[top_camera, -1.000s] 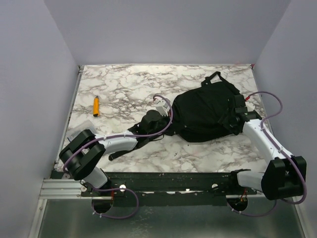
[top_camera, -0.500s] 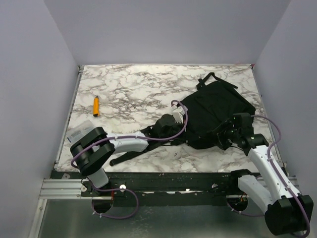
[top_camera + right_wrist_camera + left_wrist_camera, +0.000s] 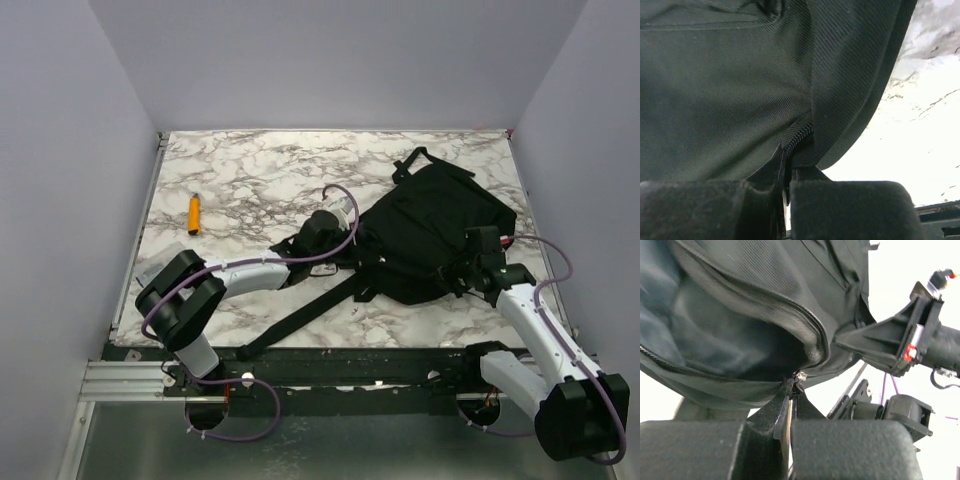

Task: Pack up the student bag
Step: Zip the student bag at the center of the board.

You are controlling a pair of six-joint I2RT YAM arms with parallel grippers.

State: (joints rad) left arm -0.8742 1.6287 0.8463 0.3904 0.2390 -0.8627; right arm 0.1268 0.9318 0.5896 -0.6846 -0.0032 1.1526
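The student bag (image 3: 430, 225), a big soft black backpack, lies at the right centre of the marble table, its top handle (image 3: 412, 162) toward the far side. My left gripper (image 3: 352, 243) is at the bag's left end. In the left wrist view it (image 3: 790, 405) is shut on the zipper pull (image 3: 799, 375) below the gaping dark mouth (image 3: 740, 345). My right gripper (image 3: 462, 268) is at the bag's near right edge. In the right wrist view it (image 3: 789, 170) is shut on the fabric beside the zipper teeth (image 3: 801, 134).
An orange marker (image 3: 194, 213) lies at the far left of the table. A long black strap (image 3: 300, 320) trails from the bag toward the front rail. A pale flat item (image 3: 150, 270) shows partly under my left arm. Grey walls enclose three sides.
My right gripper has come in to the bag's near right edge and closed on it. My left gripper has hardly moved at its end of the bag, and the strap now stretches toward the front edge.
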